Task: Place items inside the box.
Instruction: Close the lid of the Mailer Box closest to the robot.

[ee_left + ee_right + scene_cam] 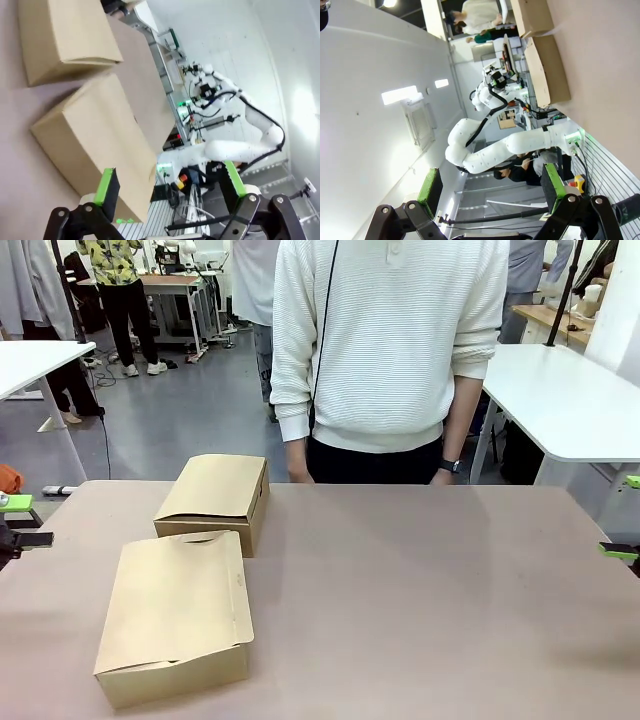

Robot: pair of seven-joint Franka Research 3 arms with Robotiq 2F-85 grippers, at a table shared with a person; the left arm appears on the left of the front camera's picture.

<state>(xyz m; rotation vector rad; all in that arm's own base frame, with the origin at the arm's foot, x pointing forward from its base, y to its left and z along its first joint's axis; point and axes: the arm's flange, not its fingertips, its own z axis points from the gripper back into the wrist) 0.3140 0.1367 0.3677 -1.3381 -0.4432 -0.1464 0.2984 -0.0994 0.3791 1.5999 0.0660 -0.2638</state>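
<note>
On the tabletop's left half: two closed cardboard boxes, the near box (175, 615) by the front-left corner, the far box (213, 500) behind it toward the far edge.
Items: no stationery on the tabletop; a person (385, 350) stands at the far edge, arms down.
Left tool (167, 187): released, empty, at the left edge; both boxes lie just to its right, long axes running front to far.
Right tool (490, 187): released, empty, at the right edge, well apart from the boxes.
Nearer arm: left, by my reading.
Wrist views: the left shows the near box's side wall close up; the right shows both boxes side-on.
</note>
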